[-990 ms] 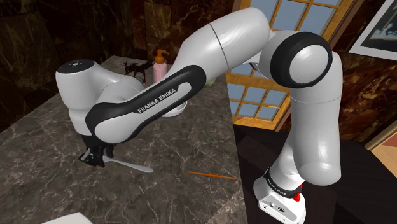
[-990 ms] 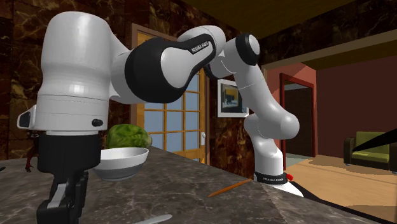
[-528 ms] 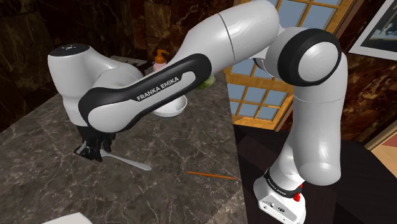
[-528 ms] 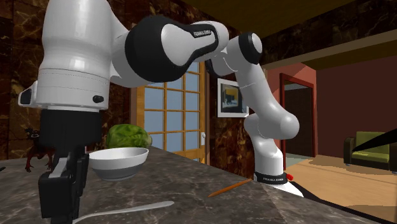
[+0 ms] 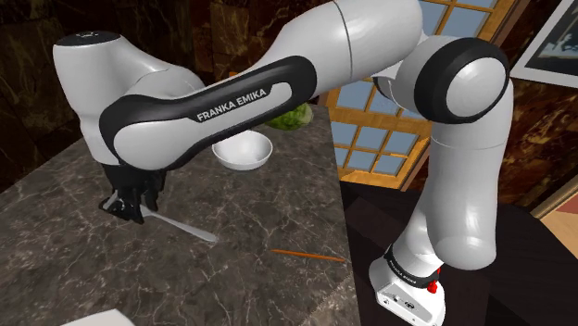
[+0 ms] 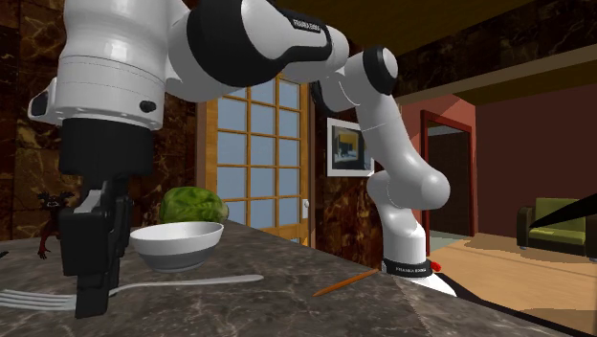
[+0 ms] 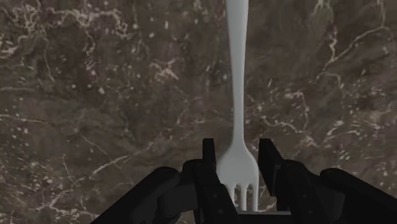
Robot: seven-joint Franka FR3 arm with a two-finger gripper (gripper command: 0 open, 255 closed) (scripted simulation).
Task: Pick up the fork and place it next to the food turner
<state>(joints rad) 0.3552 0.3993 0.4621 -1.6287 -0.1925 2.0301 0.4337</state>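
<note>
The claw [image 6: 93,287] pinches the fork [image 6: 191,280] at its head, handle level over the dark veined counter [image 6: 287,297]; a white bowl [image 6: 177,244] sits farther back.

Veined, polished marble counter [image 5: 56,231]; smooth pale-grey fork [image 7: 236,95].

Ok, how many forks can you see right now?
1. The white fork is clasped near its tines in the gripper, over the dark marble counter, with its handle pointing away from the hand. The arm may hide others.
</note>
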